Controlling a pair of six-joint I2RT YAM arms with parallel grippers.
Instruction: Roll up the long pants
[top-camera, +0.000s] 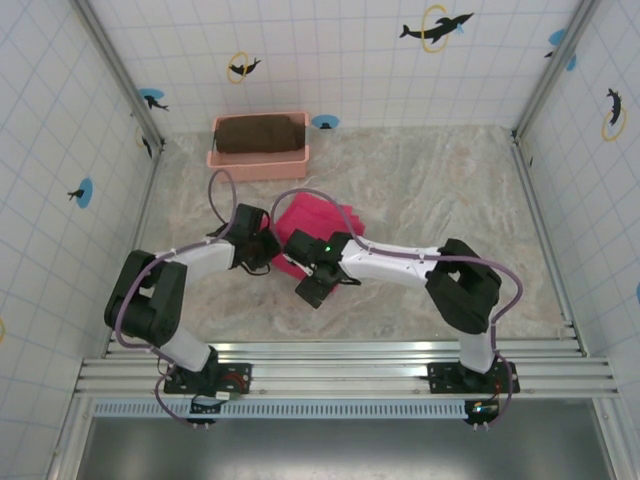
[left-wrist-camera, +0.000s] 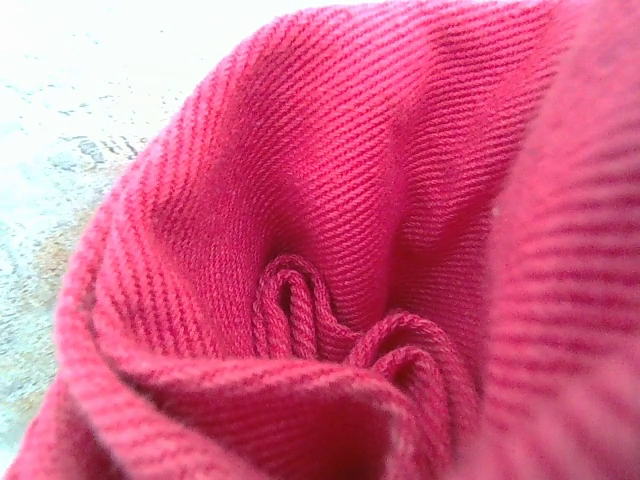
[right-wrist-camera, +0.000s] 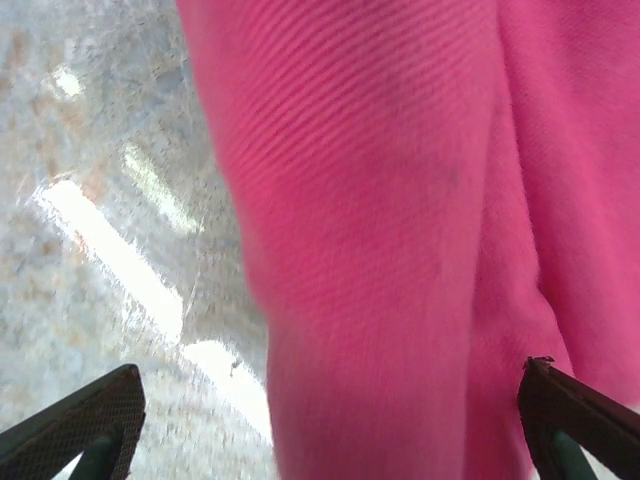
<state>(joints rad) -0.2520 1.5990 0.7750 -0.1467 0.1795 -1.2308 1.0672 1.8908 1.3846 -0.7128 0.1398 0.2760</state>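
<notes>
Marbled tabletop (top-camera: 440, 190), tiled walls (top-camera: 330, 60): pants (top-camera: 318, 222) bunched mid-table between both claws.
Pants lay in a compact wad, judged part-rolled. Left claw (top-camera: 262, 250) was set against the folds, likely to stop them springing loose; its grip could not be told. Right claw (right-wrist-camera: 325, 440) was seen released, jaws spread wide, fabric between them ungripped.

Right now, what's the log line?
long pants: bunched mid-table | left gripper: at pants, grip unclear | right gripper: open at pants

The long pants (top-camera: 320, 220) lie mid-tabletop (top-camera: 440, 190); behind them, leftward, the basket (top-camera: 258, 160) holds a folded cloth (top-camera: 262, 133).
</notes>
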